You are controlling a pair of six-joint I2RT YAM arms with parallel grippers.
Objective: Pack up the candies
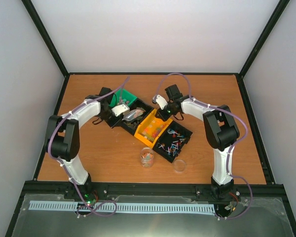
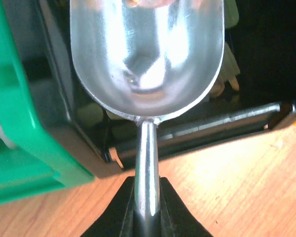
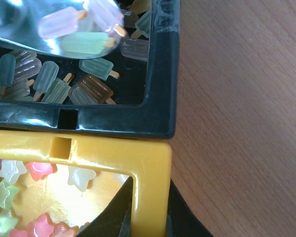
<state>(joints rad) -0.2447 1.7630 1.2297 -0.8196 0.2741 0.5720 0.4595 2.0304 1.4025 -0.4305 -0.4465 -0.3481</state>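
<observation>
White walls on three sides, black frame rails, and a brown wooden table (image 1: 89, 148) under both arms. A row of bins runs diagonally across the middle: green bin (image 2: 19, 113) at the far left, then a black bin (image 3: 160, 74), then the yellow bin (image 3: 113, 150), then a second black bin (image 1: 175, 140) of thin coloured sticks.

Nearer the bases stands the clear jar (image 1: 147, 157) with some colour already inside, and a small clear lid (image 1: 179, 165) lies just beside it.

The left gripper (image 2: 147, 195) is clamped tight on the handle of the silver scoop (image 2: 148, 59). The handle runs straight back into the jaws, and the bowl points away over the first black bin. The right gripper (image 3: 149, 200) is pinched on the yellow bin's wall, one finger inside and one outside, probably steadying it.

The popsicle candies (image 3: 91, 89) lie under the scoop's lip, and star candies (image 3: 34, 170) fill the yellow bin. Popsicle shapes show on the scoop's metal, though I can't tell whether that's a load or a reflection.

The key relation is that the jar sits back toward the bases from the scoop, between the arms. The left arm carries the scoop, so I judge it would draw back and swing the bowl over the jar mouth.

No brand or writing is readable anywhere.
</observation>
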